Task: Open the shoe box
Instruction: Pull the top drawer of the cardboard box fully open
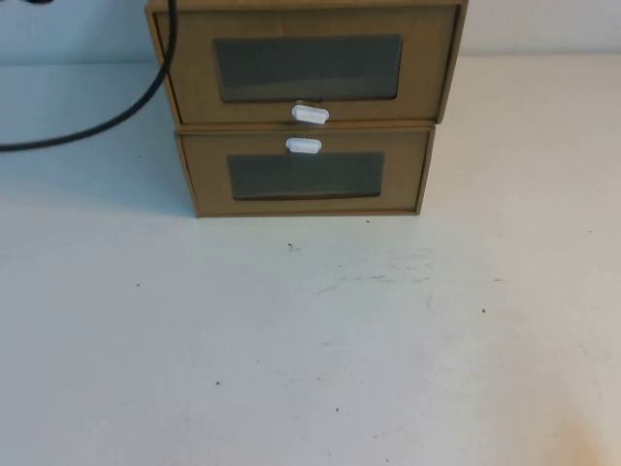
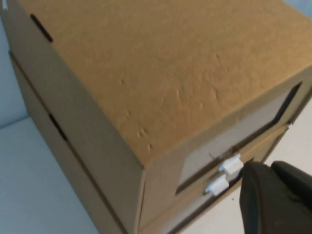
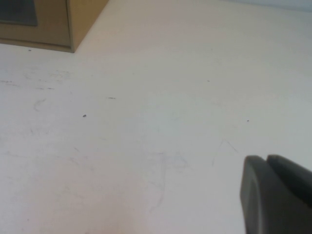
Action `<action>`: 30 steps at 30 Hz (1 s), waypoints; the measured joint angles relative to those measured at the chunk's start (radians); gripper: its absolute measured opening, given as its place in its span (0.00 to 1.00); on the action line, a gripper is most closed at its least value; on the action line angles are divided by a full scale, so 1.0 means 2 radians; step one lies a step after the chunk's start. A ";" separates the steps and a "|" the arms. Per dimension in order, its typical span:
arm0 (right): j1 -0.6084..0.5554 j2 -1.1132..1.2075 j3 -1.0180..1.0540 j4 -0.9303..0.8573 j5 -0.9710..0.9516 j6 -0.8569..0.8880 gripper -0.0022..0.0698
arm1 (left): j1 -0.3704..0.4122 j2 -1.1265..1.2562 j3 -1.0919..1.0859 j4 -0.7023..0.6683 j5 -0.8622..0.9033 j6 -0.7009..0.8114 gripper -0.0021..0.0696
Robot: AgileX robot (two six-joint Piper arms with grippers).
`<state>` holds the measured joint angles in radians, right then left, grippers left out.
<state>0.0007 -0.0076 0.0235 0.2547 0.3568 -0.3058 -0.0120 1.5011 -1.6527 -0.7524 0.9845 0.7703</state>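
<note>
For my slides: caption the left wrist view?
Left gripper raised, overlooking two stacked, closed shoe boxes with white tabs; right gripper over the table.

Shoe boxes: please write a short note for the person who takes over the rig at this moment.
Left gripper: shut, holds nothing, raised near the front of the stacked boxes.
Right gripper: shut, holds nothing, over the bare table to the right of the boxes.
Things: top box sits on the bottom box at the far middle of the table. Each has a white handle, upper and lower.
Done: nothing, both fronts are closed.
Left: bring a gripper to a handle, grip it and pull the front open.
</note>
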 joint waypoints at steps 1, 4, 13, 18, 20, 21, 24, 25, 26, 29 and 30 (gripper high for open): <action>0.000 0.000 0.000 0.000 0.000 0.000 0.01 | -0.003 0.017 -0.023 -0.003 0.004 0.001 0.02; 0.000 0.000 0.000 0.000 0.000 0.000 0.01 | -0.015 0.060 -0.085 -0.005 0.007 0.003 0.02; 0.000 0.000 0.000 0.000 0.000 0.000 0.01 | -0.095 0.191 -0.259 0.010 0.012 -0.003 0.02; 0.000 0.000 0.000 0.000 0.000 0.000 0.01 | -0.118 0.263 -0.350 0.028 0.021 -0.034 0.02; 0.000 0.000 0.000 0.000 0.000 0.000 0.01 | -0.121 0.290 -0.380 0.032 0.026 -0.046 0.02; 0.000 0.000 0.000 0.000 0.000 0.000 0.01 | -0.122 0.301 -0.390 0.034 0.027 -0.051 0.02; 0.000 0.000 0.000 0.000 0.000 0.000 0.01 | -0.123 0.325 -0.409 0.045 0.029 -0.065 0.02; 0.000 0.000 0.000 0.000 0.000 0.000 0.01 | -0.123 0.332 -0.411 0.049 0.030 -0.069 0.02; 0.000 0.000 0.000 0.000 0.000 0.000 0.01 | -0.123 0.337 -0.411 0.052 0.030 -0.071 0.02; 0.000 0.000 0.000 0.000 0.000 0.000 0.01 | -0.123 0.345 -0.411 0.058 0.030 -0.074 0.02; 0.000 0.000 0.000 0.000 0.000 0.000 0.01 | -0.123 0.346 -0.413 0.058 0.030 -0.074 0.02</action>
<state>0.0007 -0.0076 0.0235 0.2547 0.3568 -0.3058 -0.2589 2.1932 -2.4779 -0.6359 1.0439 0.6228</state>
